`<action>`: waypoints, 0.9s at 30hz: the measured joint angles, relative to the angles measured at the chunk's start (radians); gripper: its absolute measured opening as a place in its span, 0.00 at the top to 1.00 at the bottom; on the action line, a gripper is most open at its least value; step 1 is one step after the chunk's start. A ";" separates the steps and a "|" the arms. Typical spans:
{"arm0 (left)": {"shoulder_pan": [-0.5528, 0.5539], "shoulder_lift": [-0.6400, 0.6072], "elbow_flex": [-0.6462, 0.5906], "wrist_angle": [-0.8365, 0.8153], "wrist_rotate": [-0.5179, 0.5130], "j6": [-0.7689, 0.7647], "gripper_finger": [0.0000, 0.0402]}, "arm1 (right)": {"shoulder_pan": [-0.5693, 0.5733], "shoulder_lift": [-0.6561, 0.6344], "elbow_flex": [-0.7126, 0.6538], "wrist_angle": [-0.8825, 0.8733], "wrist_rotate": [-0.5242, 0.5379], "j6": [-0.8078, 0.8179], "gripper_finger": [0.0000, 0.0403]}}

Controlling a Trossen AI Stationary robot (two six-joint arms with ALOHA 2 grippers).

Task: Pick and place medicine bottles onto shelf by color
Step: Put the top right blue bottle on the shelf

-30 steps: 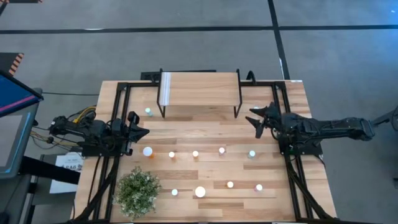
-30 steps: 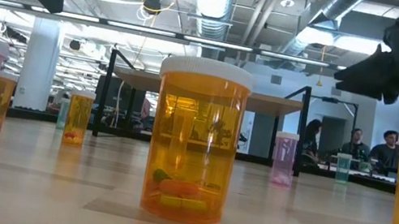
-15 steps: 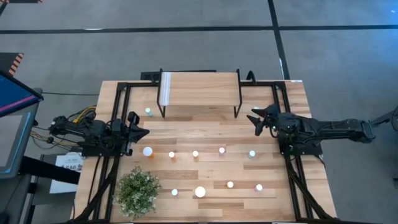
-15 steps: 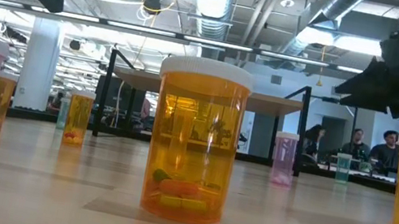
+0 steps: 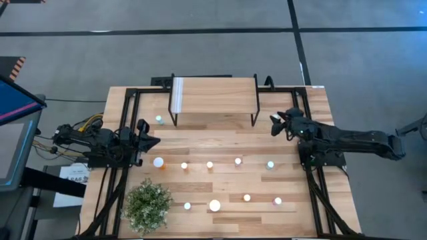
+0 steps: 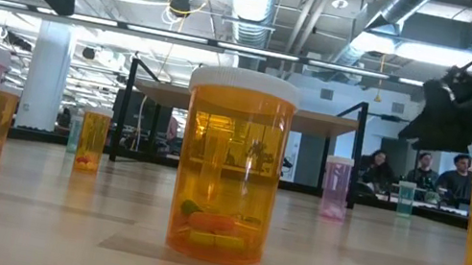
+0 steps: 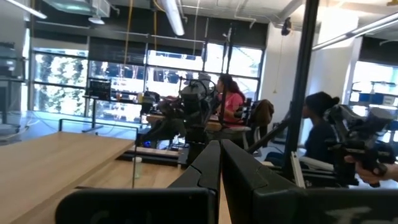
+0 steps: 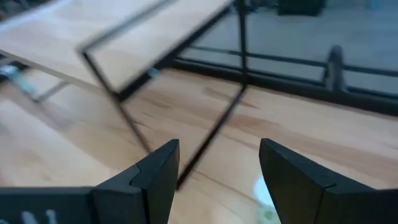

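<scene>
Several small white-capped medicine bottles stand upright on the tabletop, among them a teal one (image 5: 159,119) near the shelf's left leg, a row from the larger bottle (image 5: 159,162) to a teal one (image 5: 270,164), and a near row with a large orange one (image 5: 215,206) (image 6: 230,166). The light-wood shelf (image 5: 213,95) (image 6: 240,109) stands on black legs at the far side, with nothing on it. My right gripper (image 5: 274,123) (image 8: 217,168) is open and hovers just right of the shelf's right legs (image 8: 211,127). My left gripper (image 5: 153,141) (image 7: 219,162) is shut and waits at the left.
A green bushy plant (image 5: 148,205) stands near the near left corner. Black rails (image 5: 310,180) run along both sides of the table. Bare wood lies between the shelf and the bottle rows. People sit in the room beyond the table (image 6: 419,173).
My right gripper has moved toward the far edge and the shelf's right end, dropping lower in the low view and turning about its wrist. The bottles, the shelf and my left arm have stayed where they were.
</scene>
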 joint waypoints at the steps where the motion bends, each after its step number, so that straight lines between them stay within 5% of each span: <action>1: 0.000 0.000 0.000 0.000 -0.008 0.000 1.00 | -0.013 0.020 0.000 0.000 -0.003 0.007 0.39; 27: 0.000 0.000 0.000 -0.002 -0.018 -0.001 1.00 | -0.146 0.393 0.000 0.091 -0.012 0.066 0.40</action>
